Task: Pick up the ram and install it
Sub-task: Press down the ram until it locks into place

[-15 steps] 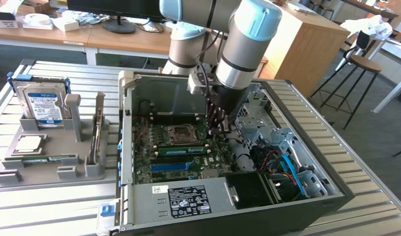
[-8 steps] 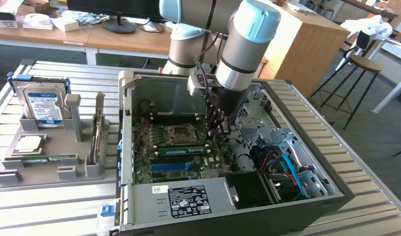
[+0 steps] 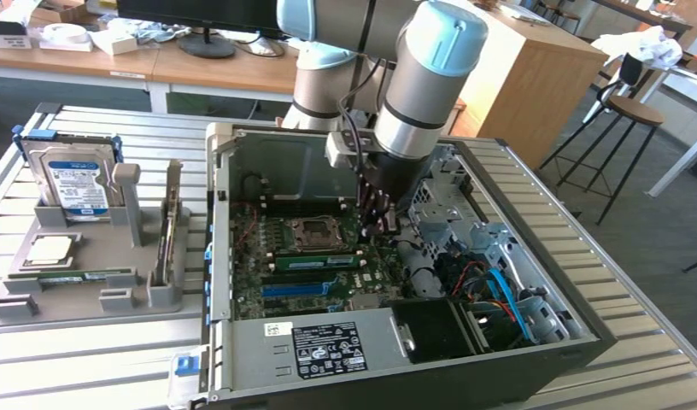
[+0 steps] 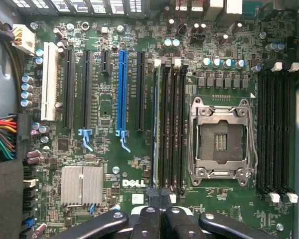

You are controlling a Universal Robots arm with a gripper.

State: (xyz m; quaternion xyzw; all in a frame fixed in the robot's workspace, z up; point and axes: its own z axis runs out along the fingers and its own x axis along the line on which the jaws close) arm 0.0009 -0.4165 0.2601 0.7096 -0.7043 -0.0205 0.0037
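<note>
The worktop is made of long ribbed metal slats. On it stands an open computer case of dull gray sheet metal. The arm, smooth silver tubes with pale blue caps, reaches down into the case. Inside lies the motherboard, a flat green board with long black slots, one blue slot and a square metal socket. The ram is a long, thin green stick with small dark chips. It sits on its edge in a slot just beside the socket, and it looks level with the board. The fingers, black and hard with round screws, are pressed together at one end of the memory slots. I cannot tell if they touch the ram.
</note>
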